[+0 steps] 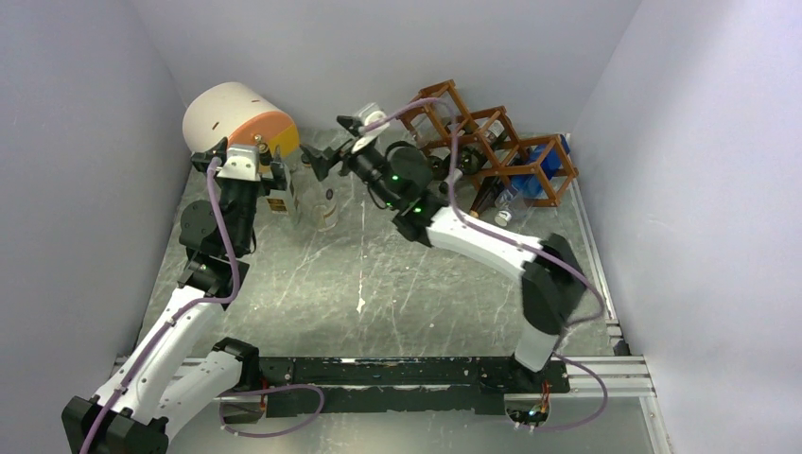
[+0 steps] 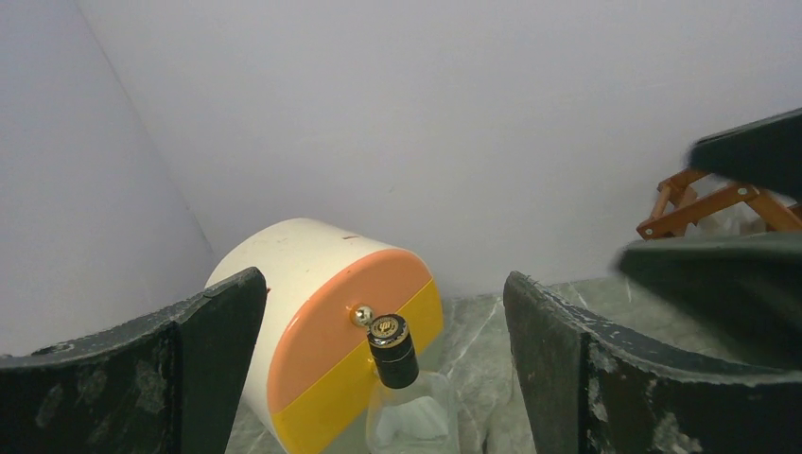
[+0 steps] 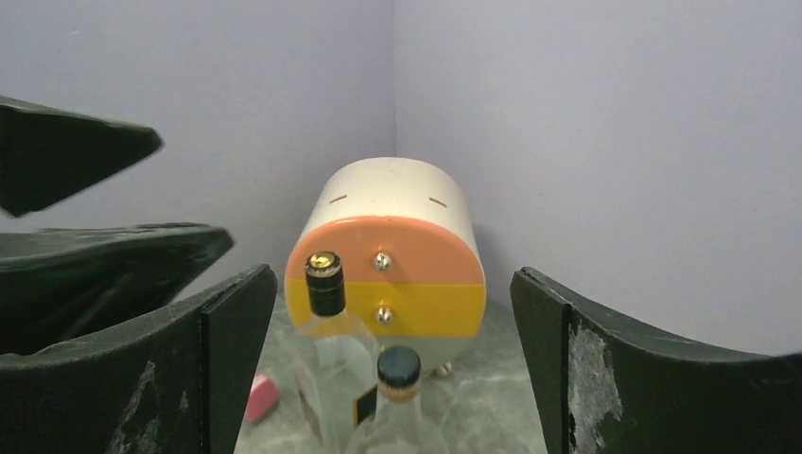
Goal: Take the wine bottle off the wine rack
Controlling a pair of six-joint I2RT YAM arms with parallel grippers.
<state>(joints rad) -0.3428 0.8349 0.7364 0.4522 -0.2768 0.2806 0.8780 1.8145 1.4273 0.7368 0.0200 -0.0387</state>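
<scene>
The reddish-brown wine rack stands at the back right, and its edge shows in the left wrist view. A clear bottle lies in its lower right cubby, neck toward the front. Two clear bottles stand on the table at the back left: a black-capped one and a shorter one. My left gripper is open and empty, just above and in front of the black-capped bottle. My right gripper is open and empty, left of the rack, facing the two standing bottles.
A white-and-orange cylinder lies in the back left corner. A small pink object lies on the table by the bottles. A blue item sits in the rack's right end. Grey walls close in three sides.
</scene>
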